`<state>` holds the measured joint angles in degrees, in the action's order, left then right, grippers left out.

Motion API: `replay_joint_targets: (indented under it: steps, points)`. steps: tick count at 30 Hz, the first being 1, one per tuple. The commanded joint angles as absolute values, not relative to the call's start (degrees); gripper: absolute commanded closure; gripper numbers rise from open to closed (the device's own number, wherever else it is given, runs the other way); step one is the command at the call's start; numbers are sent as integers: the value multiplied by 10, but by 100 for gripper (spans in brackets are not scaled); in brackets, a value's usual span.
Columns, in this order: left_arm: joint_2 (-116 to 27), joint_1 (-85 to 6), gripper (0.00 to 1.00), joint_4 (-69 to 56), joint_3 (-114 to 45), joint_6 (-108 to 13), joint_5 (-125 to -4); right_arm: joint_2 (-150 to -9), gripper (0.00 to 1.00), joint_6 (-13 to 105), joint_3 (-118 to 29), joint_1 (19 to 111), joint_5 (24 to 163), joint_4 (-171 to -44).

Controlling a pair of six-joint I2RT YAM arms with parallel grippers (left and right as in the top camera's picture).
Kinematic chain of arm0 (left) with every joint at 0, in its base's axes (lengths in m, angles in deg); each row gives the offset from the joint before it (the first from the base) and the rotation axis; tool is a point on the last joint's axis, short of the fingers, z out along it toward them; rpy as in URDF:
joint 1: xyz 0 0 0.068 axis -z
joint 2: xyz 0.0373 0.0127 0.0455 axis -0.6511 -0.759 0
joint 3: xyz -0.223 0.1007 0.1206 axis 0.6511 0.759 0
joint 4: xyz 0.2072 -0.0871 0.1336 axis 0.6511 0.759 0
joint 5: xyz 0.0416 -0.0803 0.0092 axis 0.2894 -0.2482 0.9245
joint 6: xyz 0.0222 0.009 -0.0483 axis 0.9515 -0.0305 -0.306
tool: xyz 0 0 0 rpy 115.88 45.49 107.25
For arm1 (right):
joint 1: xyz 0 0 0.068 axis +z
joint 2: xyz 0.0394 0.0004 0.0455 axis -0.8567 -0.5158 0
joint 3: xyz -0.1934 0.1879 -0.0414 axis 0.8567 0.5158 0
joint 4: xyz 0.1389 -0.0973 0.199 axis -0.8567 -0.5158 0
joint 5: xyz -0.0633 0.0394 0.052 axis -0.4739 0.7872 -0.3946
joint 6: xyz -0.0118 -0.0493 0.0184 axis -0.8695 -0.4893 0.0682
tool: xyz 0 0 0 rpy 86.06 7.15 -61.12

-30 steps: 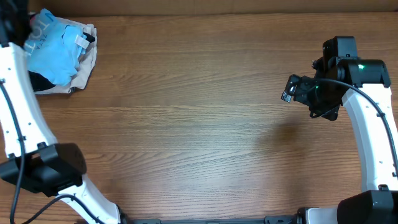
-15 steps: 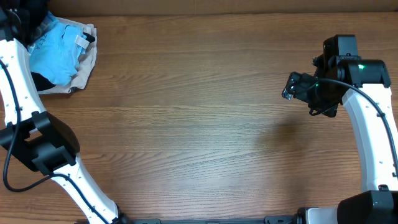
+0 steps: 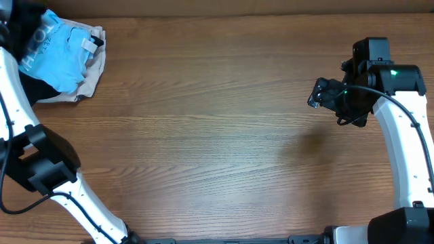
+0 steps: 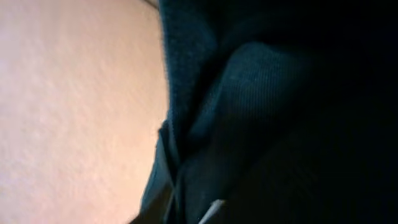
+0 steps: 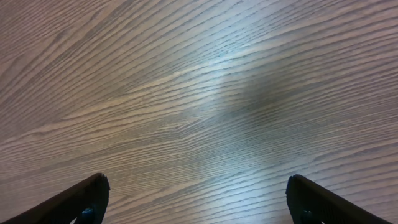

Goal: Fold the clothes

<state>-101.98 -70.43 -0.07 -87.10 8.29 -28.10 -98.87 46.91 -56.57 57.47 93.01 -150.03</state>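
Observation:
The clothes, a black shirt (image 3: 32,87), are held in my left gripper above the pile at the table's far left corner. Dark ribbed fabric (image 4: 267,112) fills most of the left wrist view, pressed close to the camera, with a small white strip at its lower edge. My left gripper (image 3: 12,15) sits at the top left corner over the pile; its fingers are lost in the dark cloth. My right gripper (image 5: 199,190) hangs open above bare wood at the right (image 3: 315,95), holding nothing.
A light blue garment (image 3: 57,54) with lettering lies on top of the pile, and a beige garment (image 3: 95,64) lies under and beside it. A pale surface (image 4: 74,106) fills the left of the left wrist view. The wooden table (image 3: 217,135) spreads between both arms.
The left arm has shifted at the corner, baring more of the blue garment and of the black cloth below it. The right arm has stayed put.

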Motion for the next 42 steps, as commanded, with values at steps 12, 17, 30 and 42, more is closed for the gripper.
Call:
replay_joint_targets:
  steps: [12,17,30,42]
  points:
    - [-1011,-677,0,102,-841,-22,-532,-981,6,470,-570,573,965,-1484]
    - [-1011,-647,0,106,-842,-98,-541,-981,6,470,-570,573,965,-1487]
    - [-941,-669,0,157,-949,-273,-586,-981,6,467,-570,573,963,-1501]
    - [-982,-725,0,118,-953,-272,-409,-981,6,467,-570,573,963,-1489]
